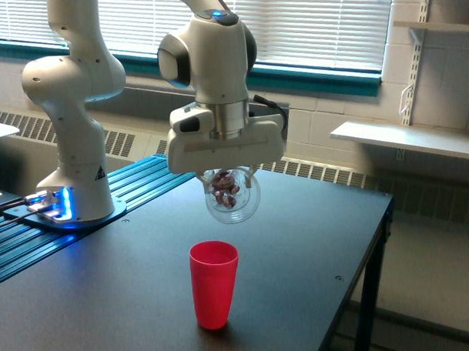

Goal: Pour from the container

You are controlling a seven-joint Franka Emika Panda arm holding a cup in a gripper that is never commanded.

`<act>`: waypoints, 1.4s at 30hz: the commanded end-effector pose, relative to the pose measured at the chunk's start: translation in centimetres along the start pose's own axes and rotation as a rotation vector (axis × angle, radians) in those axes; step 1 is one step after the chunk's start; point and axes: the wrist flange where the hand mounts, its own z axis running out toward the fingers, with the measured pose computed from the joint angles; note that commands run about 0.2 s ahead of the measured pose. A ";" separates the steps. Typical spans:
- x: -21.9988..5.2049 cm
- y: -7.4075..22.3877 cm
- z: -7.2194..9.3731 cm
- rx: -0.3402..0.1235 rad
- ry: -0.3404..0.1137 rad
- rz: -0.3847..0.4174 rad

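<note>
The container is a clear, rounded plastic cup with dark reddish pieces inside. It hangs in the air under the white arm, and my gripper is shut on it. The cup sits above the table, a little up and to the exterior view's right of the red cup, which stands upright and open-topped on the dark table. The fingers are mostly hidden by the gripper body and the cup.
The arm's white base stands at the exterior view's left on a blue ribbed platform. The table's edge runs down the exterior view's right side. A wall shelf and a window with blinds lie behind.
</note>
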 end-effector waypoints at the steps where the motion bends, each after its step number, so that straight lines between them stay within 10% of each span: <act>1: 1.3 0.7 -1.0 0.009 -0.010 0.062; 42: 6.3 0.7 -1.0 -0.027 -0.104 0.213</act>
